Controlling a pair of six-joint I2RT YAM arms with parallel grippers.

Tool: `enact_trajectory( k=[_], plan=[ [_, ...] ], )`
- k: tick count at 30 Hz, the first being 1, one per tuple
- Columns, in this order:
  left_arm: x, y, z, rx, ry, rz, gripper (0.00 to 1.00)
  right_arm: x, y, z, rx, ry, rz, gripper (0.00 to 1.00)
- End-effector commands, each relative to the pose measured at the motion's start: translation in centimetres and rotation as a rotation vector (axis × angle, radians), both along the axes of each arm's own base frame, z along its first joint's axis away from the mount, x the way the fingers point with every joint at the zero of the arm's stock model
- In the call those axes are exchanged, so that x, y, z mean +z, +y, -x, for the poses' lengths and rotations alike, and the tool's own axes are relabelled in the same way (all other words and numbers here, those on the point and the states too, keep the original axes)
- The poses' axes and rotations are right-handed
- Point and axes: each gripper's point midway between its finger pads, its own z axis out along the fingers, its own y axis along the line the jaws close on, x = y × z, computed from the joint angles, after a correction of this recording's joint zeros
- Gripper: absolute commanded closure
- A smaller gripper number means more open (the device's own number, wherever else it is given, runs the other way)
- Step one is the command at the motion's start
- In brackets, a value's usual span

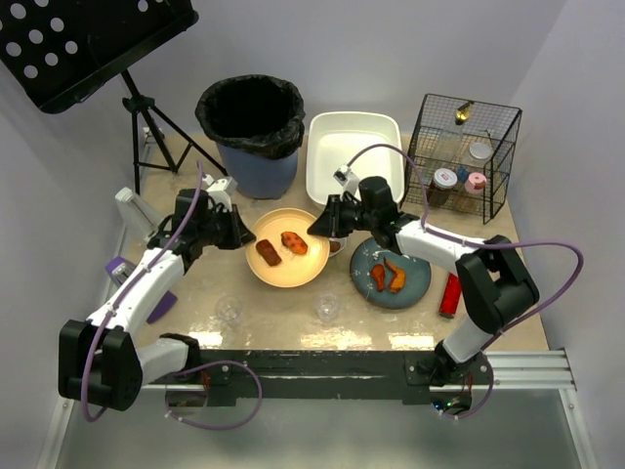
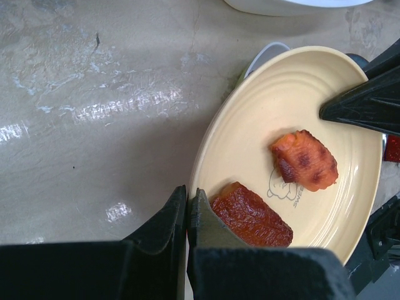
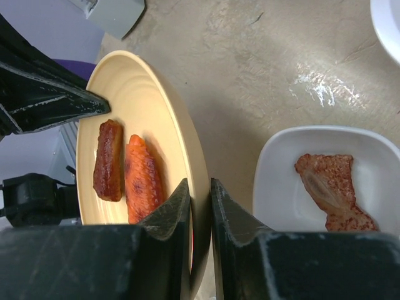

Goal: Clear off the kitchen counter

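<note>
Above the beige kitchen counter [image 1: 278, 311] I hold a yellow plate [image 1: 286, 262] carrying two browned food pieces [image 1: 280, 246]. My left gripper [image 1: 242, 234] is shut on the plate's left rim; in the left wrist view the gripper [image 2: 187, 194] pinches the plate's [image 2: 281, 106] thin edge beside a dark red piece [image 2: 253, 215]. My right gripper [image 1: 322, 227] is on the opposite rim. In the right wrist view that gripper [image 3: 200, 184] has one finger inside and one outside the plate's [image 3: 125, 94] edge, shut on it.
A small white bowl [image 3: 275, 162] with a meat slice [image 3: 331, 194] lies right beside the plate. A blue plate [image 1: 410, 283] with food, a red item [image 1: 450, 293] and two glasses [image 1: 229, 309] [image 1: 326, 308] stand near the front. Behind are a bin [image 1: 252, 132], a white tub [image 1: 352, 156] and a wire basket [image 1: 461, 156].
</note>
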Motion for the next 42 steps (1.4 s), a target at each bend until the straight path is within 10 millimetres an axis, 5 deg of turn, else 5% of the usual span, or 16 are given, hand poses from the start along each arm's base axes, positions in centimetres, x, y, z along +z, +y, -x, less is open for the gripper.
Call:
enact_trajectory(
  k=[1, 5, 15, 24, 32, 42],
  plan=[
    [3.1, -0.4, -1.9, -0.008, -0.116, 0.026, 1.00, 1.7, 0.9, 0.4, 0.067, -0.031, -0.038, 0.90],
    [2.7, -0.2, -2.1, 0.004, -0.114, 0.018, 0.99, 2.3, 1.0, 0.7, 0.065, -0.014, -0.067, 1.00],
    [1.5, 0.3, -2.0, 0.032, -0.093, -0.006, 0.56, 2.7, -0.5, -0.2, -0.009, 0.044, -0.101, 1.00],
    [3.4, 0.4, -2.0, 0.042, -0.143, 0.007, 0.41, 3.1, -3.1, -2.8, -0.165, 0.037, -0.047, 1.00],
    [4.5, 1.7, -1.9, 0.106, -0.191, -0.020, 0.39, 7.0, -6.7, -6.1, -0.294, -0.019, -0.056, 1.00],
    [1.5, 5.2, -1.8, 0.273, -0.135, -0.136, 0.33, 13.8, -8.5, -9.1, -0.388, -0.126, -0.040, 1.00]
  ],
)
